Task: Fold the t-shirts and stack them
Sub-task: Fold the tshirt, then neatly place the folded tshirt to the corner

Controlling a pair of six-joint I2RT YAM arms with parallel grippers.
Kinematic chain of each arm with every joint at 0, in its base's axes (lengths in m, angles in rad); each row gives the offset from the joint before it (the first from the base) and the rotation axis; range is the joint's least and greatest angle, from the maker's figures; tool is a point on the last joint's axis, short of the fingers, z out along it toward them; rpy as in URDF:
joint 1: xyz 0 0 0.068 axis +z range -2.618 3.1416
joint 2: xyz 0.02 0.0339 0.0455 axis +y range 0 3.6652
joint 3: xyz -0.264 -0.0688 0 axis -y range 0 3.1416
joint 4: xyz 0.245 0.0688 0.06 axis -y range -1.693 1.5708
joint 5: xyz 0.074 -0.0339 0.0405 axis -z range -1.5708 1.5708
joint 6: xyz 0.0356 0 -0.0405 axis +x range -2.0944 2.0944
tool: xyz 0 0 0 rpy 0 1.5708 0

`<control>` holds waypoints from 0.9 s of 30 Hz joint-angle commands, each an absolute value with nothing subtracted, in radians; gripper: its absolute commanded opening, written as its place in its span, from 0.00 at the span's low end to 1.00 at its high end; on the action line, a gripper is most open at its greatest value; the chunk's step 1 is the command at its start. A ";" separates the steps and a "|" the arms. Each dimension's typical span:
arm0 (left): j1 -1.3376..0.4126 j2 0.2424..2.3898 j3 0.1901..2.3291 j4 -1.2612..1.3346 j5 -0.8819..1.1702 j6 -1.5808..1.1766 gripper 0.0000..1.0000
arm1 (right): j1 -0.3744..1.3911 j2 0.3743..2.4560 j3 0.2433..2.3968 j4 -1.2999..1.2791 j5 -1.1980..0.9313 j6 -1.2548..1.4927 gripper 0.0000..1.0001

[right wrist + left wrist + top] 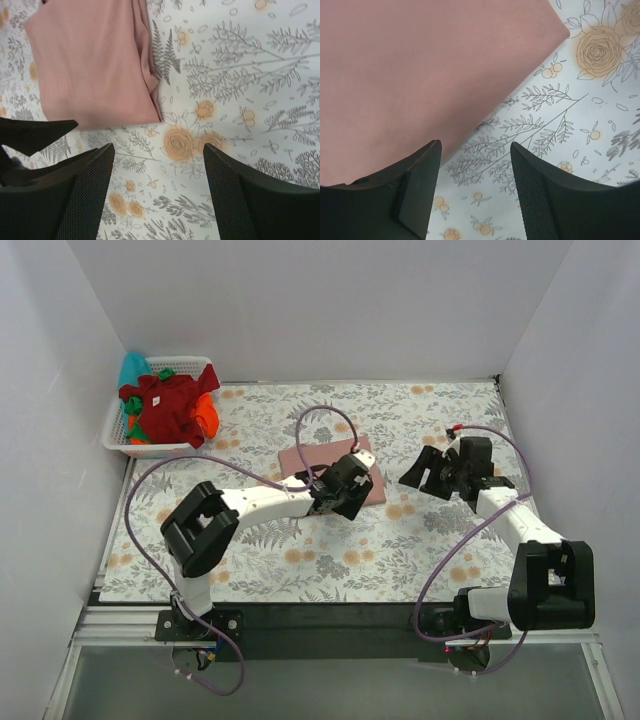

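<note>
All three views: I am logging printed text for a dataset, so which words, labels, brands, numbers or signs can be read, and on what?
None can be read.
The folded dusty-pink cotton t-shirt shows only plain fabric in every view.
The dark red t-shirt heaped in the white slatted plastic basket is too small to show lettering.
The floral table cloth carries only flowers and leaves.

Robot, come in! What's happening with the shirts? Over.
Left gripper, right gripper: jaws open, empty. Pink t-shirt folded flat. Other t-shirts heaped in basket. Nothing in the way.

Folded t-shirt (320, 455) at tablecloth (420, 410) centre, heaped t-shirts (165, 405) in basket (113, 430) far left
</note>
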State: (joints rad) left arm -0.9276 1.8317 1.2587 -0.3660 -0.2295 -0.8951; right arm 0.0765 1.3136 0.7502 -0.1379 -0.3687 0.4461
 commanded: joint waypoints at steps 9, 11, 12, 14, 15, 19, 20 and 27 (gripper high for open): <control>-1.022 2.057 1.379 -0.246 -0.420 -0.666 0.50 | 0.052 1.266 0.658 -0.178 -0.448 0.462 0.78; -1.025 2.068 1.373 -0.218 -0.468 -0.644 0.50 | 0.052 1.275 0.649 -0.153 -0.474 0.469 0.78; -1.025 2.071 1.371 -0.207 -0.482 -0.638 0.49 | 0.052 1.282 0.637 -0.143 -0.485 0.474 0.78; -1.025 2.079 1.371 -0.193 -0.508 -0.629 0.45 | 0.052 1.292 0.624 -0.098 -0.520 0.498 0.78; -1.026 2.080 1.368 -0.187 -0.520 -0.626 0.43 | 0.052 1.302 0.615 -0.075 -0.532 0.521 0.78; -1.026 2.074 1.351 -0.152 -0.540 -0.615 0.17 | 0.052 1.344 0.566 0.043 -0.595 0.599 0.77; -1.026 2.066 1.348 -0.144 -0.540 -0.615 0.10 | 0.052 1.351 0.557 0.073 -0.600 0.618 0.77; -1.026 1.976 1.310 -0.109 -0.480 -0.644 0.00 | 0.060 1.420 0.477 0.360 -0.580 0.788 0.79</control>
